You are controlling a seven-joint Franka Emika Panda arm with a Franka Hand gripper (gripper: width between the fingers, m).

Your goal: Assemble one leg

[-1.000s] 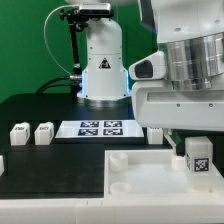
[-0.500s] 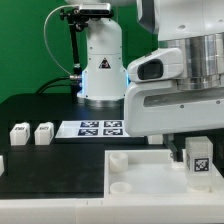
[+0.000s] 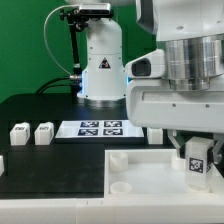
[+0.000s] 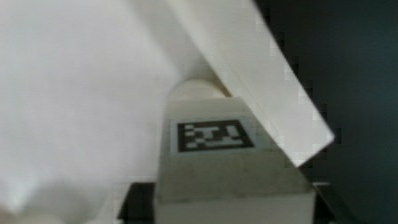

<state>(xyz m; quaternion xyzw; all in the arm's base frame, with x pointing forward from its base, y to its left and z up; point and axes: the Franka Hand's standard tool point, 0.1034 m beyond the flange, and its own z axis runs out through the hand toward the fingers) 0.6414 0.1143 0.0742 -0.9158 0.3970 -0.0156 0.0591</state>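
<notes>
My gripper (image 3: 196, 150) is shut on a leg (image 3: 197, 162), a small white block with a black-and-white marker on its front face. It holds the leg upright over the corner of the large white tray-like piece (image 3: 140, 172) at the exterior view's right. In the wrist view the leg (image 4: 217, 150) fills the middle, and a dark fingertip (image 4: 146, 200) shows on either side of its base. The tray piece's white surface and raised edge (image 4: 267, 80) lie behind it.
Two more legs (image 3: 18, 131) (image 3: 43, 132) stand at the exterior view's left, and another (image 3: 155, 134) by the marker board (image 3: 98, 128). The arm's base (image 3: 103, 65) stands at the back. The tray piece has round corner sockets (image 3: 117, 157) (image 3: 118, 186).
The wrist and gripper have shifted slightly over the tray piece's corner. The held leg sits slightly turned. The other parts have not moved.
</notes>
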